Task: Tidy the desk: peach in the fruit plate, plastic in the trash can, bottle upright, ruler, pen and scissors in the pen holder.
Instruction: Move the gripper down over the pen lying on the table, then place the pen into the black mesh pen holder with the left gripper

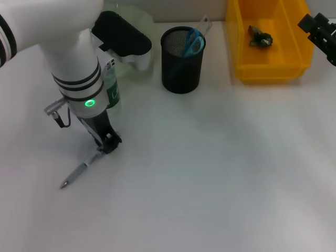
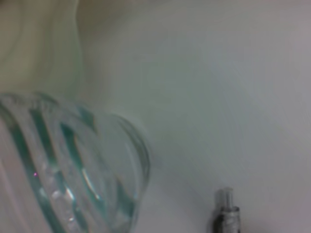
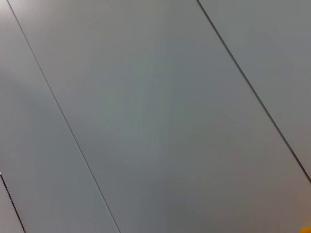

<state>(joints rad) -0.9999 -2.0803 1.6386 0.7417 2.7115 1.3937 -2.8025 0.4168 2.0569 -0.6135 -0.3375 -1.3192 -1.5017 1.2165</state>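
A plain white desk (image 1: 220, 173) under soft, even light.

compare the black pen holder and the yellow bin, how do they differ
The pen holder is a round black mesh cup; the yellow bin is a rectangular solid-walled tray. The pen holder stands taller and narrower, the bin is wider and shallower. The pen holder holds blue-handled scissors and a clear ruler; the bin holds a small dark crumpled scrap. Both stand open-topped on the white table.

pale grey surface (image 3: 160, 111), thin dark diagonal lines (image 3: 63, 121)
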